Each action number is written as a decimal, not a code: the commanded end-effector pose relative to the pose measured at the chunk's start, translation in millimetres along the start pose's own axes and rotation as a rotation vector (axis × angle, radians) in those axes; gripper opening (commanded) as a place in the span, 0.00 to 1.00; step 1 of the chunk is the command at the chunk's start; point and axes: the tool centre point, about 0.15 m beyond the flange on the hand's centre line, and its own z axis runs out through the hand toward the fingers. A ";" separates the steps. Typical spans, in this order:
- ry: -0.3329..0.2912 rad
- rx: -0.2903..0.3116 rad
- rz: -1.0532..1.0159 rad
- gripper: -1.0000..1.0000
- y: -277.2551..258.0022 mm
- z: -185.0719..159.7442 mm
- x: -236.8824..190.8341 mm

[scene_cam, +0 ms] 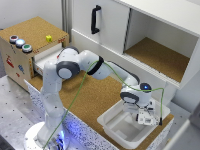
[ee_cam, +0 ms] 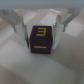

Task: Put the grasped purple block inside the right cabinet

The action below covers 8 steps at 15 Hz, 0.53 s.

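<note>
The purple block (ee_cam: 41, 40) is a dark cube with a yellow "3" on its face; it shows clearly only in the wrist view. My gripper (ee_cam: 41, 36) has one finger to each side of it, closing on it. In the exterior view the gripper (scene_cam: 144, 119) points down into a white bin (scene_cam: 116, 129) on the cork counter, and the block is small and hard to make out there. The right cabinet (scene_cam: 161, 56), white-walled with a cork-brown floor, stands open behind and above the gripper, at the exterior view's right.
A white cabinet section with a black handle (scene_cam: 95, 19) stands to the left of the open compartment. A cork-topped wooden box (scene_cam: 30, 37) with coloured buttons, a small yellow cube (scene_cam: 48, 38) and an open drawer (scene_cam: 46, 58) is at the exterior view's left.
</note>
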 end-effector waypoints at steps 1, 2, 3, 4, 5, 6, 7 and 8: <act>0.034 -0.096 0.093 0.00 -6.0 1.1 23.7; 0.066 -0.112 0.124 0.00 -12.4 -15.5 31.4; 0.101 -0.141 0.171 0.00 -19.9 -38.0 43.8; 0.137 -0.147 0.196 0.00 -24.6 -53.0 52.0; 0.171 -0.174 0.241 0.00 -31.6 -74.8 66.5; 0.232 -0.199 0.279 0.00 -40.6 -103.6 83.5; 0.281 -0.223 0.313 0.00 -47.2 -127.5 97.7; 0.338 -0.240 0.335 0.00 -54.6 -150.9 111.9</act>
